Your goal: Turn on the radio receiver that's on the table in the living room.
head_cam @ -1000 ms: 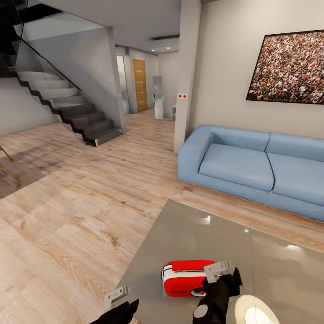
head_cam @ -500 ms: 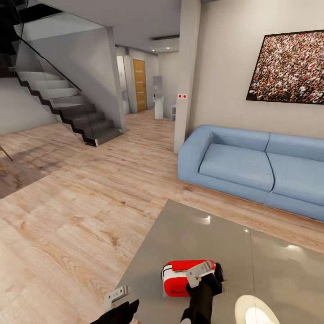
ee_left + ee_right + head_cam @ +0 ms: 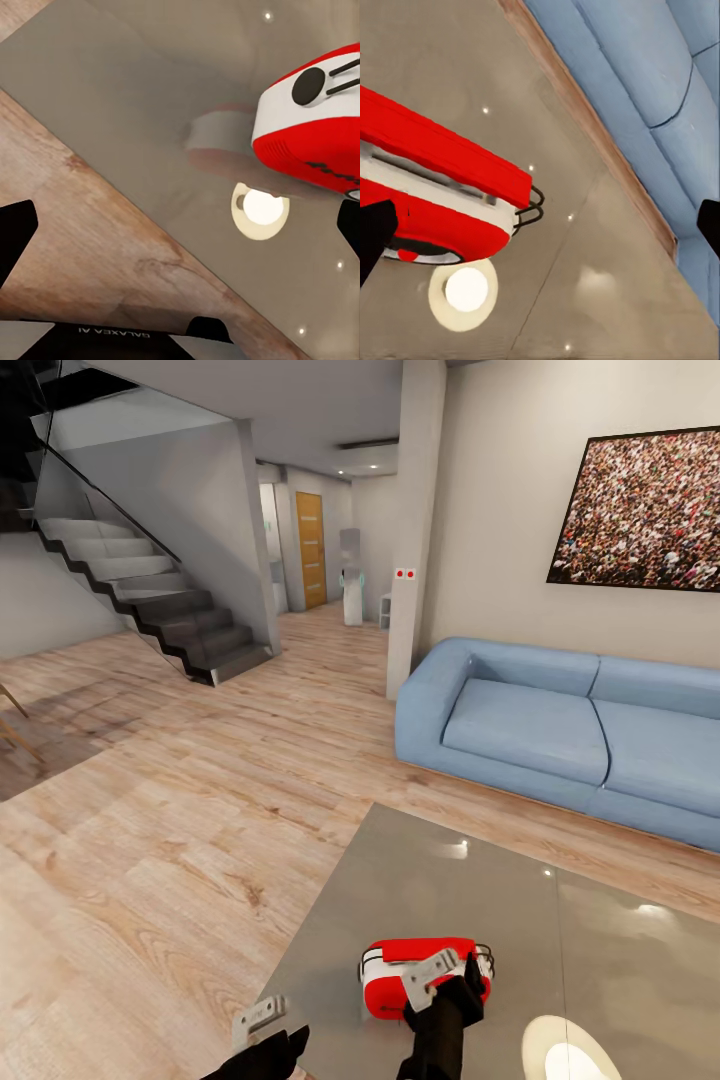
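The red radio receiver [image 3: 395,968] with white side trim lies on the glossy grey table [image 3: 450,890] near its front edge. My right gripper [image 3: 452,988] hovers just in front of and over the radio's right part, hiding part of its face. In the right wrist view the radio [image 3: 435,180] lies close under the open gripper [image 3: 540,232], whose black fingers [image 3: 375,234] stand wide apart. My left gripper [image 3: 268,1028] hangs at the table's left edge, open, and its wrist view has the radio's side [image 3: 315,127] ahead and apart from it.
A long light-blue sofa [image 3: 560,730] stands beyond the table, under a framed crowd picture [image 3: 645,510]. Light wood floor [image 3: 180,820] spreads to the left toward a dark staircase [image 3: 150,600]. Ceiling lamp reflections [image 3: 560,1055] shine on the table top.
My right gripper has moved left and slightly down, from the radio's right end to over its front. The radio and the left gripper have stayed in place.
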